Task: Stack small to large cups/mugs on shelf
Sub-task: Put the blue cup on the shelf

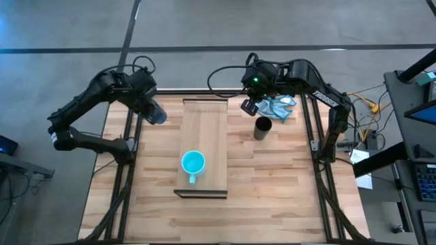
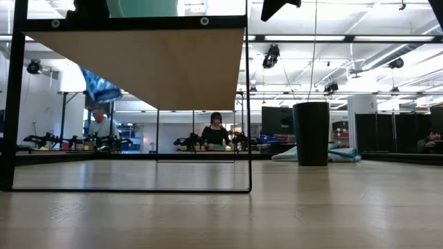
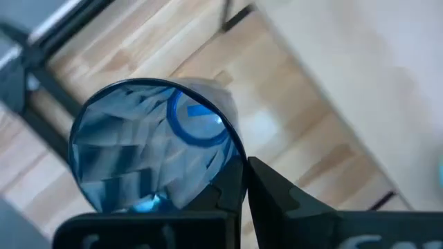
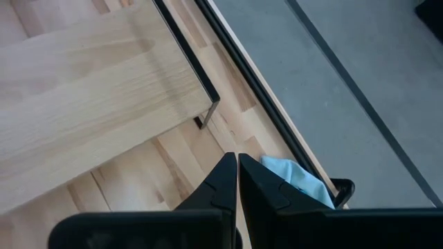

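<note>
Only the mug [image 1: 193,163] sits on the shelf [image 1: 204,122]; the left claw [image 1: 154,113] grips the blue cup [image 1: 157,116] aloft, the black cup [image 1: 262,128] waits on the counter [image 1: 272,177], and the right claw [image 1: 249,106] is clenched empty.

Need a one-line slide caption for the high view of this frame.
Left gripper holds the blue cup beside the shelf, where the turquoise mug sits; black cup waits near the right gripper.

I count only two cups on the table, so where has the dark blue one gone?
The dark blue cup is held in the left gripper, above the table's far left part, just left of the shelf.
</note>
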